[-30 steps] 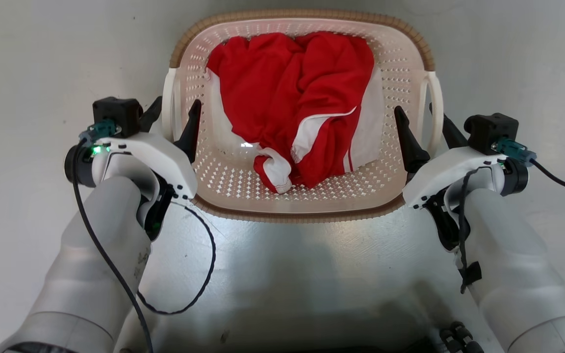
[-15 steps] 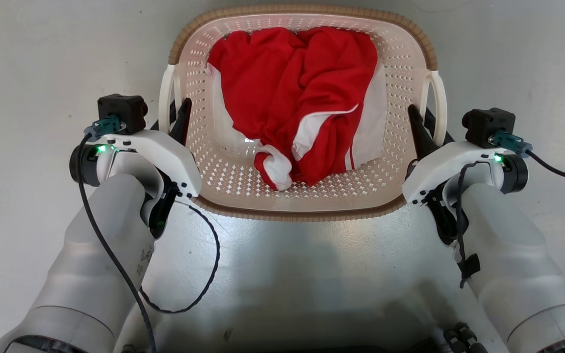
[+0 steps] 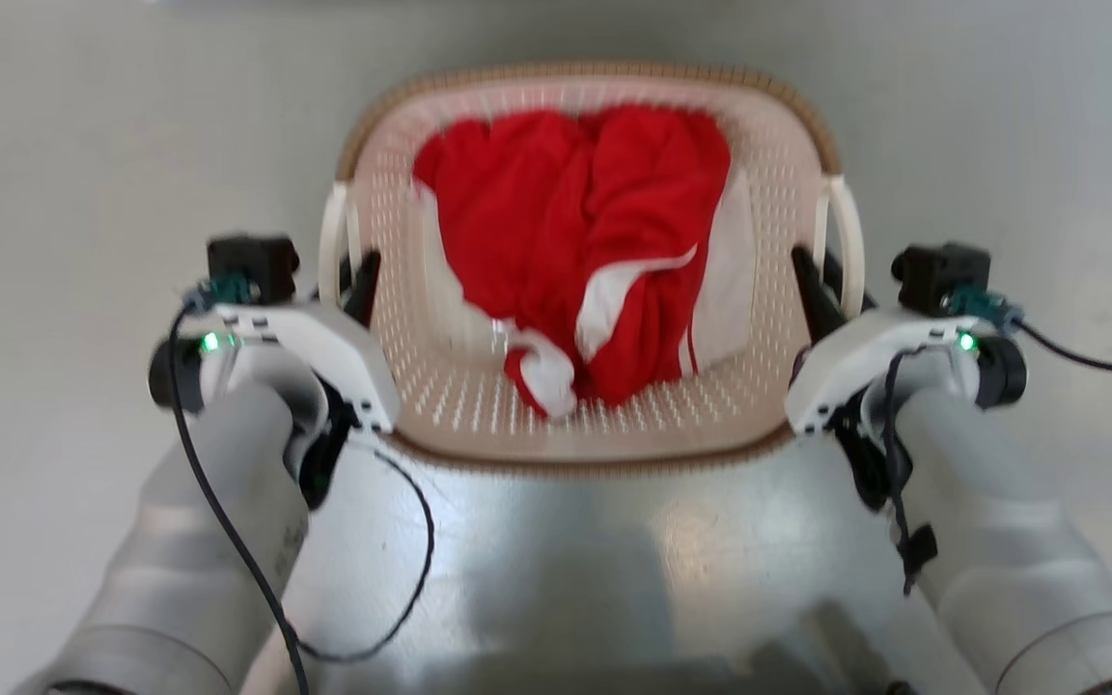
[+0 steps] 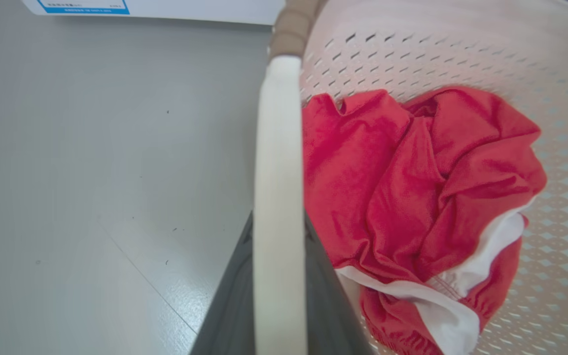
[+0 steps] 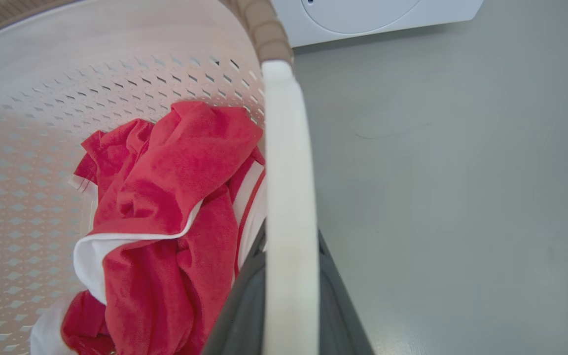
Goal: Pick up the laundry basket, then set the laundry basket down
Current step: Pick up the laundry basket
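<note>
Though blurry, perforated laundry basket (image 3: 479, 415), seemingly plastic.

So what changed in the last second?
Both grippers closed. The left gripper and right gripper stood open astride the white handles of the laundry basket; now each is shut on its handle. The red garment lies inside as before.

My feed shows pale grey rounded forearms (image 3: 199, 541), white wrist housings (image 3: 329, 347) with green lights (image 3: 211, 341), black camera cubes (image 3: 249, 263), teal plugs (image 3: 225, 288), thin black cables (image 3: 428, 550); left gripper (image 3: 353, 275) and right gripper (image 3: 815, 267) are dark-fingered.
</note>
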Available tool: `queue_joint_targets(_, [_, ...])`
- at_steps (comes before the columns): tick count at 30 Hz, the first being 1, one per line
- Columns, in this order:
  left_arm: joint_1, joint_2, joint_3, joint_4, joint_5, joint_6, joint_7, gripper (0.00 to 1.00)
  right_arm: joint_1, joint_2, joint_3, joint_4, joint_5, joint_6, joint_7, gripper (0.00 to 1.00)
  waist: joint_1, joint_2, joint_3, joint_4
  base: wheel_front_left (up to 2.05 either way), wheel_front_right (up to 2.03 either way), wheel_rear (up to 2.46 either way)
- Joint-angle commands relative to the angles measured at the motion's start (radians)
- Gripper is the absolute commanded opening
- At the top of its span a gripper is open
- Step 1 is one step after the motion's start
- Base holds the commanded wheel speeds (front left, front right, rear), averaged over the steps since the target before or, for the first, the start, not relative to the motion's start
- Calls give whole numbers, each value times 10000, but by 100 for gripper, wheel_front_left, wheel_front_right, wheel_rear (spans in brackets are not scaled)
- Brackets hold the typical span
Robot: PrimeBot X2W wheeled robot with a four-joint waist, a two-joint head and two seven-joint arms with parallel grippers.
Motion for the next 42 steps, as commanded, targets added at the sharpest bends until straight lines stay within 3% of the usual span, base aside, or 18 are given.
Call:
queue_joint_targets(1, [510, 115, -52, 85, -206, -75, -51, 0, 720, 165, 539, 120, 256, 75, -109, 0, 0, 0, -769, -20, 0, 0, 0])
queue_joint_targets(10, [1353, -76, -893, 544, -1249, -75, 401, 0, 1267, 166, 2240, 819, 1848, 75, 428, 0, 0, 0, -2963, -142, 0, 0, 0])
queue_joint_targets(22, [2322, -110, -1741, 767, -2320, -75, 1441, 0, 1934, 166, 3608, 1093, 3414, 75, 1796, 0, 0, 0, -5418, -289, 0, 0, 0])
queue_joint_targets(42, [3023, -14, -2505, 1121, -3550, -75, 3375, 0, 2280, 166, 4734, 1280, 4842, 75, 3518, 0, 0, 0, -7451, -324, 0, 0, 0])
